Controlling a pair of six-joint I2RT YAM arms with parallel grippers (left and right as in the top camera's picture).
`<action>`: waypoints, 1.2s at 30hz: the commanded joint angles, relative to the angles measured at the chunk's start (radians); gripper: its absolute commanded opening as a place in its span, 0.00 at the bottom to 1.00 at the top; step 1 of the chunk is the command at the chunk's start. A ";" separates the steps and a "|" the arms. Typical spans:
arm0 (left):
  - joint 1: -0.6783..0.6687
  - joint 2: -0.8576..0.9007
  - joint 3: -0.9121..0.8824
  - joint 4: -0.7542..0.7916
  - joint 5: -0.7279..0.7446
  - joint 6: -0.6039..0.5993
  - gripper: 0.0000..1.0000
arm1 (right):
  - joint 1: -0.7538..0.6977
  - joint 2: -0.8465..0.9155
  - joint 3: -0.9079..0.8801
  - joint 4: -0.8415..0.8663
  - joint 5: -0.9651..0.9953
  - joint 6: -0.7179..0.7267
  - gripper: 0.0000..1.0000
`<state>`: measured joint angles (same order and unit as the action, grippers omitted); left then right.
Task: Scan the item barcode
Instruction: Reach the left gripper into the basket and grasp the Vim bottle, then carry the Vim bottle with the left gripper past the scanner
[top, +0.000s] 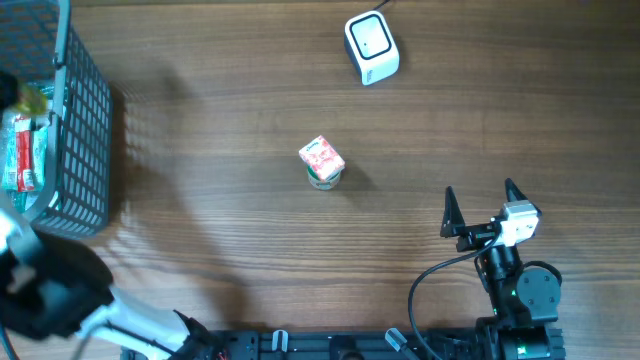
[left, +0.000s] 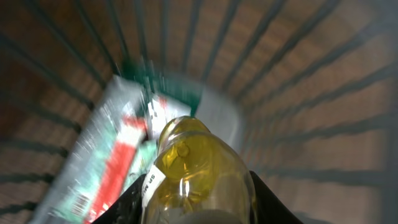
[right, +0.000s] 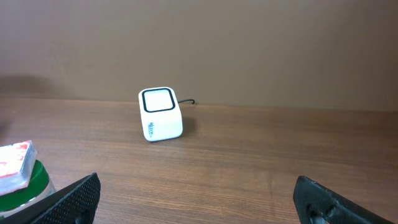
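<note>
In the left wrist view my left gripper (left: 198, 191) is inside the wire basket (left: 311, 81), its black jaws pressed on both sides of a clear bottle of yellow liquid (left: 199, 168) with a white label. Under the bottle lies a red, white and green packet (left: 106, 162) with a barcode. From overhead the bottle (top: 30, 100) shows as a yellow patch in the basket (top: 85, 120). The white scanner (top: 371, 47) stands at the far side, also in the right wrist view as the scanner (right: 160, 114). My right gripper (top: 481, 210) hangs open over bare table.
A small pink-topped carton on a green tub (top: 322, 162) stands mid-table, apart from both grippers, and shows as the carton (right: 17, 171) at the left edge of the right wrist view. My left arm (top: 45, 290) crosses the front left corner.
</note>
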<state>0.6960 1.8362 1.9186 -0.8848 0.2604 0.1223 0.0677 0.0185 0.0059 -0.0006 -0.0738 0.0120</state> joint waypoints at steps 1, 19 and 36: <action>0.002 -0.226 0.050 0.049 0.051 -0.203 0.33 | 0.000 -0.001 -0.001 0.002 0.013 -0.011 1.00; -0.654 -0.431 0.048 -0.281 0.050 -0.291 0.29 | 0.000 -0.001 -0.001 0.002 0.013 -0.011 1.00; -1.421 0.020 0.048 -0.227 -0.356 -0.433 0.32 | 0.000 -0.001 -0.001 0.002 0.013 -0.012 1.00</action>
<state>-0.6384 1.8069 1.9610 -1.1519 0.0483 -0.2283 0.0677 0.0185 0.0059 -0.0010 -0.0734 0.0120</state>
